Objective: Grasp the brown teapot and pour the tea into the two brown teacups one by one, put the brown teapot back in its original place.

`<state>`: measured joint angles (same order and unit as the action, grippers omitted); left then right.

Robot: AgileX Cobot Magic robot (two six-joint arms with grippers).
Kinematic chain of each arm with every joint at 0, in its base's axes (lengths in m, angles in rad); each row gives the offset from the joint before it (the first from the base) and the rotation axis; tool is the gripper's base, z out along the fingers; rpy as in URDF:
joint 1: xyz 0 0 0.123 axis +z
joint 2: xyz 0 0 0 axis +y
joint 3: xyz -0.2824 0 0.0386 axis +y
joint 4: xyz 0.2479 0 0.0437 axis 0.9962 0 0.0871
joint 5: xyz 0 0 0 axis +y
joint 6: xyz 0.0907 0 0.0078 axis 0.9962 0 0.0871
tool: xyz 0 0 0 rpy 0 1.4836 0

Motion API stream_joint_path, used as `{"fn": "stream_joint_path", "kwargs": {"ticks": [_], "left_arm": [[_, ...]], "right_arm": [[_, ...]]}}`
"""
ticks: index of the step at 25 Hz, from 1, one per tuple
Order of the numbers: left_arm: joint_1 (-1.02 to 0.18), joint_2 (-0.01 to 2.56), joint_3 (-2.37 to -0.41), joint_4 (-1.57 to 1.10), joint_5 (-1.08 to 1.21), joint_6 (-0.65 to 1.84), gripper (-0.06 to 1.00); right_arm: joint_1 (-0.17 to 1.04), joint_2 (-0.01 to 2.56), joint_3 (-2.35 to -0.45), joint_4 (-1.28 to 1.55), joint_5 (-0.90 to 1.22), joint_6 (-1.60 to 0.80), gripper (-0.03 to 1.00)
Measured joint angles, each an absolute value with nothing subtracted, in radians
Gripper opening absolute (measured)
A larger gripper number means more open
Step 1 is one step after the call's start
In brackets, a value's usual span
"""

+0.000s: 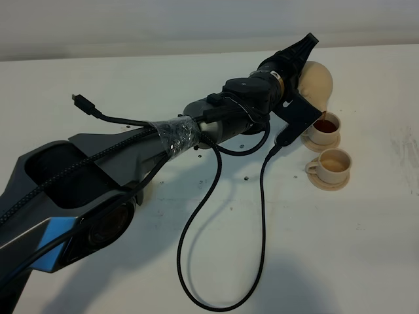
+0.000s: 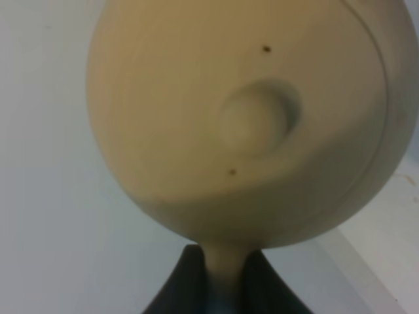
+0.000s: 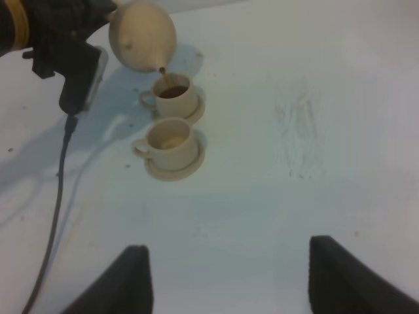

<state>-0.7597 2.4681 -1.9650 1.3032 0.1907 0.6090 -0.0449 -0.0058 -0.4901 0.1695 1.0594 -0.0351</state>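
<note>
Above far teacup | brown teapot tipped, tea running from spout | left gripper clamped on its loop handle | right gripper spread wide, empty | handling: rigid, brittle, smooth clay, likely hefty with tea; handle is the safest hold

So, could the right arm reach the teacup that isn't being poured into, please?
Probably yes: bare table lies between its open end effector and that teacup; the teapot hangs over the other cup.

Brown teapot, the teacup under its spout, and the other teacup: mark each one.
brown teapot (image 3: pixel 141 36), right wrist view, rounded body.
teacup under the spout (image 3: pixel 178 106), right wrist view, outer wall.
other teacup (image 3: pixel 175 157), right wrist view, outer wall.
</note>
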Motion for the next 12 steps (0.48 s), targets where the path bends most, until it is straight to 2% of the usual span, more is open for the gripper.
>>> {"fn": "stream_joint_path", "kwargs": {"ticks": [12], "left_arm": [[-0.76, 2.468, -1.965, 1.302, 0.208, 0.543, 0.11]], "right_arm": [[-0.045, -0.006, -0.49, 0.17, 1.059, -0.035, 0.54]]}}
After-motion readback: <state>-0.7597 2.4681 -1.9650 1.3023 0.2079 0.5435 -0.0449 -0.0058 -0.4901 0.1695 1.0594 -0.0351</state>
